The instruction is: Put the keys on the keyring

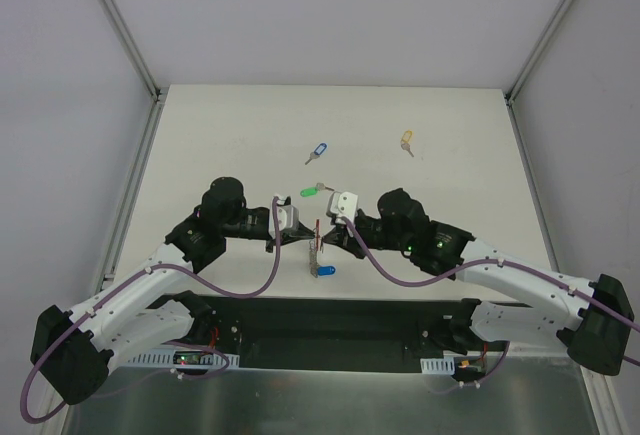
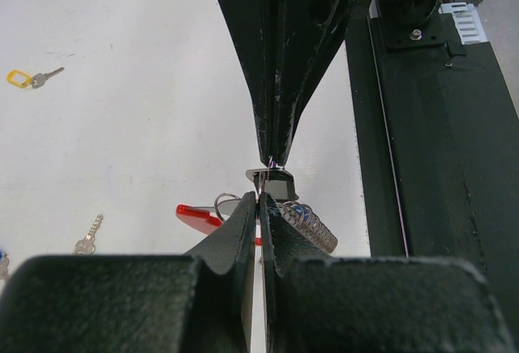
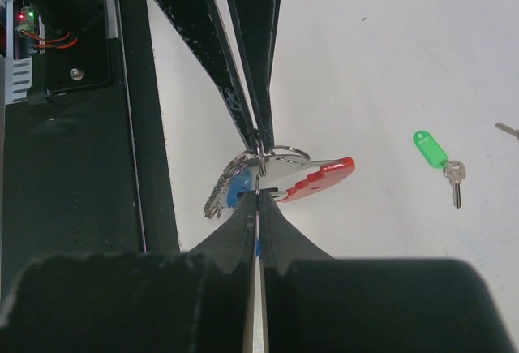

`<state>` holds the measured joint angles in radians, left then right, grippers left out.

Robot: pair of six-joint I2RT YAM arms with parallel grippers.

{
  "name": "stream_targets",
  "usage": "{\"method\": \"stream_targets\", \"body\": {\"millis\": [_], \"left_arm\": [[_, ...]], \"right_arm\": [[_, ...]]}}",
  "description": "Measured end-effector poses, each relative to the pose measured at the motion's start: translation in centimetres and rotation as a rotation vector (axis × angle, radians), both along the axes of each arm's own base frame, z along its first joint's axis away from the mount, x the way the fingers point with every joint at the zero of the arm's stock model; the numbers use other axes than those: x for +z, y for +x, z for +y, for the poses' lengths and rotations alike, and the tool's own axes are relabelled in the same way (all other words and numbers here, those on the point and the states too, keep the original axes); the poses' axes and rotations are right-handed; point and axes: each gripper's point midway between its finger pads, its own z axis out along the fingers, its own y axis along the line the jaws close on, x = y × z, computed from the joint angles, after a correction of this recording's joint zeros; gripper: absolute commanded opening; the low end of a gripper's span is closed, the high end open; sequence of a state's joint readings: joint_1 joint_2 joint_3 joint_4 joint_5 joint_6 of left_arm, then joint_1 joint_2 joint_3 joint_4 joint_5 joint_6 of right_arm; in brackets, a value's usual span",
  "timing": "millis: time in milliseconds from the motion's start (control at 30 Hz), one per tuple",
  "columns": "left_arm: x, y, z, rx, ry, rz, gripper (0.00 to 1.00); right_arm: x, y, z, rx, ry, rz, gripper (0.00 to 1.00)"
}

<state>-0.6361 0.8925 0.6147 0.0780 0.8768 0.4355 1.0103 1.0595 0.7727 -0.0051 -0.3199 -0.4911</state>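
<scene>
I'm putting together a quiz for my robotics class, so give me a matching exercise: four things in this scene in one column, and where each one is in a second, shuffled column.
Things:
1. yellow key
2. green key
3. keyring
4. loose blue key

Places:
A. lying just beyond the keyring
B. pinched between the left gripper and the right gripper
C. far side, farthest right
D. far side, left of the yellow key

Pairs: 1-C, 2-A, 3-B, 4-D
</scene>
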Motion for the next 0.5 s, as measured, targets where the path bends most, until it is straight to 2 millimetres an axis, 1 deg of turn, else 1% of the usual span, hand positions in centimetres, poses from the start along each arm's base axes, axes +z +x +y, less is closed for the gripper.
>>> {"method": "stream_targets", "body": {"millis": [200,500], "left_arm": [[-0.1,0.35,0.07,0.019,0.006,-0.005,0.0],[-0.08,0.27,0.06,0.014,0.005,-0.006,0.0]], "right_arm": [[-0.23,-0.29,-0.5,-0.001,-0.003,0.001,0.01],[0.08,-0.05,-0.69,-0.018,0.003,-0.011,0.01]]}}
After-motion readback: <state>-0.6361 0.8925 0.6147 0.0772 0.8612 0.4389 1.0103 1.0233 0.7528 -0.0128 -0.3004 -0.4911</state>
